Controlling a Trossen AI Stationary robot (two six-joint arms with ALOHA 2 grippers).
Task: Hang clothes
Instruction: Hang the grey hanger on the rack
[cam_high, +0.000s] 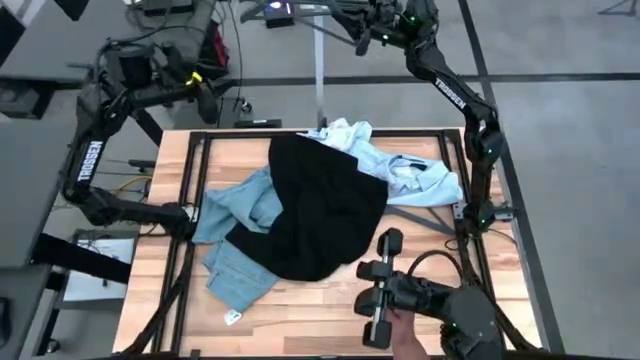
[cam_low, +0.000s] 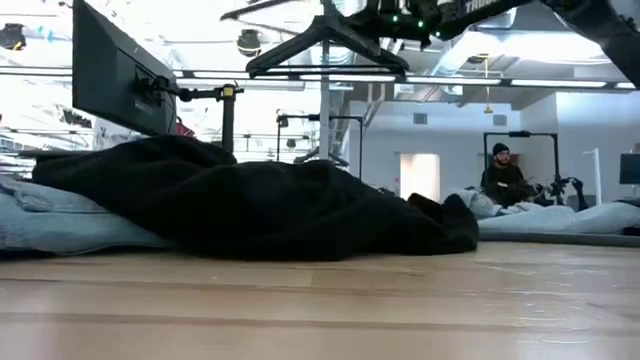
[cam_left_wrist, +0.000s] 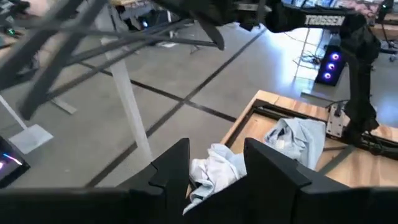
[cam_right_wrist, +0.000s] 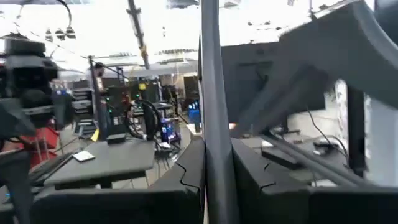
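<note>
Black t-shirt (cam_high: 320, 205) over jeans (cam_high: 240, 240) and button shirt (cam_high: 415, 175) on table (cam_high: 300, 310).

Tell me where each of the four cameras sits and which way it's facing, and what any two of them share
High view: overhead, looking down on the table, the clothes, both arms.
Low view: at tabletop height, facing the black t-shirt; a hanger above.
Left wrist view: above the table's far edge, own fingers at the bottom, facing the pale shirt.
Right wrist view: up by the rack, own fingers around a grey bar.
High and low share the black t-shirt.
</note>
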